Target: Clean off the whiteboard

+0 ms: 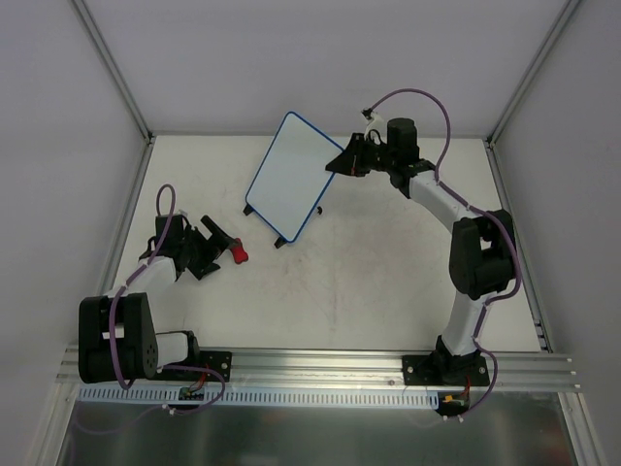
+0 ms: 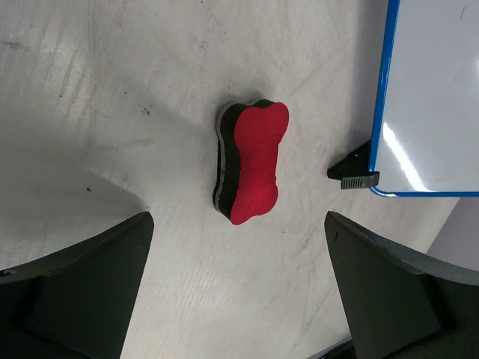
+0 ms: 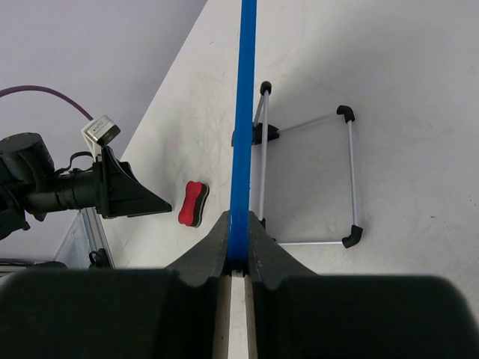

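The board (image 1: 289, 173) is looking like a light, stiff, thin panel with a glossy face that is probably slippery under rubber pads. It is leaning on a thin wire stand (image 3: 352, 179), so I judge it will be tipping or sliding easily under a wiping push. The blue frame is the sensible place to take hold, pinched across its thickness at an edge and away from the face to be wiped.

That is where the right gripper (image 3: 239, 224) is clamping it. In the right wrist view the jaws are closing tight on the blue rim, with the panel running edge-on between them. Seen from above, this grip is sitting at the board's two o'clock corner.

The board is standing tilted on the table (image 1: 388, 262), at about twelve o'clock from the table's middle. It is showing a white face, rounded corners, a thin blue frame and small black feet. I am making out a small red mark on it.

The left gripper (image 2: 238, 228) is spreading wide and holding nothing. The red eraser (image 2: 251, 164) is lying on the table just ahead of its fingers, apart from both, at about seven o'clock from the board.
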`<state>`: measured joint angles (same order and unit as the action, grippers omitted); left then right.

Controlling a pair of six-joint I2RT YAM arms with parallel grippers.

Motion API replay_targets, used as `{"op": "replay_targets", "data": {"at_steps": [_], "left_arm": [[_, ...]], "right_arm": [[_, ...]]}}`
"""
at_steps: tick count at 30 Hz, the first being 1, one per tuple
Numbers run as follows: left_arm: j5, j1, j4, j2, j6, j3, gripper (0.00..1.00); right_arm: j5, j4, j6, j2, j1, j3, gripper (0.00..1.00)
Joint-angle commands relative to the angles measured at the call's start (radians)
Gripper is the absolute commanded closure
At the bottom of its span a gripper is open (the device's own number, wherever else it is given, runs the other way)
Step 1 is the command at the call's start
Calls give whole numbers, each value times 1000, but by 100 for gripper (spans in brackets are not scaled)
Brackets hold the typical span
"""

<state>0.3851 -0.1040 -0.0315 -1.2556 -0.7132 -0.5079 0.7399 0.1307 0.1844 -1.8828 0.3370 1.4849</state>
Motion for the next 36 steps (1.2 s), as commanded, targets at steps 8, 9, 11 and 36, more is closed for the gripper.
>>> {"op": "replay_targets", "data": {"at_steps": [8, 9, 11, 36], "left_arm": [[12, 9, -2, 33, 24, 14, 1], [11, 9, -2, 33, 24, 14, 1], [11, 9, -2, 33, 26, 16, 1], [9, 9, -2, 35, 31, 22, 1]], "right_arm": [[61, 144, 29, 63, 0, -57, 100], [62, 144, 27, 62, 0, -55, 100], [65, 142, 24, 57, 0, -49, 96], [50, 144, -13, 62, -7, -89, 85]]}}
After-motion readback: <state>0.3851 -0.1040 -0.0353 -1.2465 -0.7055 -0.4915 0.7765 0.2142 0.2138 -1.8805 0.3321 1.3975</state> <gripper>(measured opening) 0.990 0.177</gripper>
